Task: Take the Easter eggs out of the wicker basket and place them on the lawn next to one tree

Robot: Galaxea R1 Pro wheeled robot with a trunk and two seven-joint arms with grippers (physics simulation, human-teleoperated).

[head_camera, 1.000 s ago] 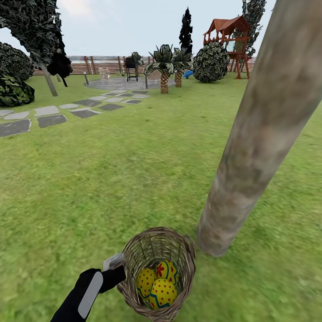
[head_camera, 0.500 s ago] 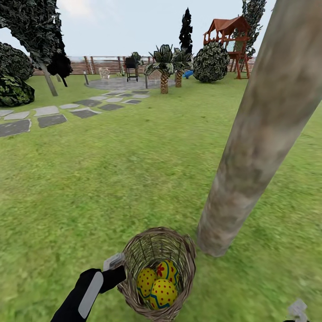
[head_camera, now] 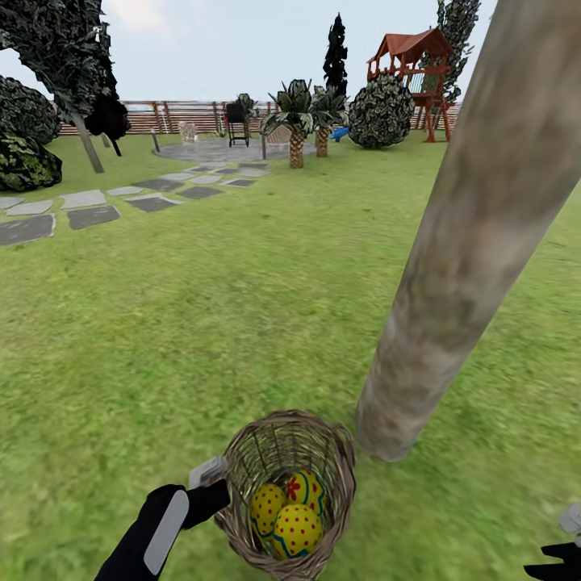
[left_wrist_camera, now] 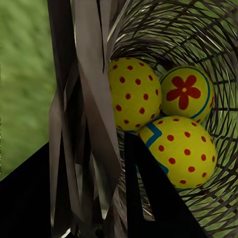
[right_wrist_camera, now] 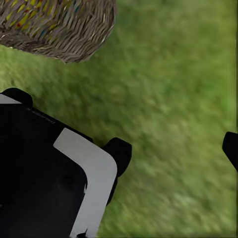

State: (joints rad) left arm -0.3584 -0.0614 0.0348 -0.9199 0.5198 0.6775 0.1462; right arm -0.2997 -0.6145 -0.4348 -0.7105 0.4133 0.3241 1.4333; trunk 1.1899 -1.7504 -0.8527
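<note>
The wicker basket (head_camera: 286, 492) hangs above the lawn (head_camera: 202, 323) just left of the tree (head_camera: 452, 266) trunk's foot. Three Easter eggs lie inside it: one dotted (head_camera: 266, 507), one with a red flower (head_camera: 305, 488), one nearest me (head_camera: 297, 531). My left gripper (head_camera: 211, 482) is shut on the basket's left rim. In the left wrist view the basket wall (left_wrist_camera: 94, 114) runs between the fingers, with the eggs (left_wrist_camera: 135, 94) (left_wrist_camera: 187, 93) (left_wrist_camera: 181, 151) beyond. My right gripper (head_camera: 565, 539) hangs low at the lower right, open (right_wrist_camera: 174, 151) over grass, with the basket (right_wrist_camera: 59, 25) ahead of it.
Grey stepping stones (head_camera: 89, 214) run along the far left. Short palms (head_camera: 297, 121), a round bush (head_camera: 381, 111), a red playset (head_camera: 415, 68) and the slat fence (head_camera: 169, 117) stand far back. Open grass lies all around the basket and trunk.
My right gripper has come into the head view at the lower right corner. The basket and eggs have shifted very slightly; my left gripper keeps its hold on the rim.
</note>
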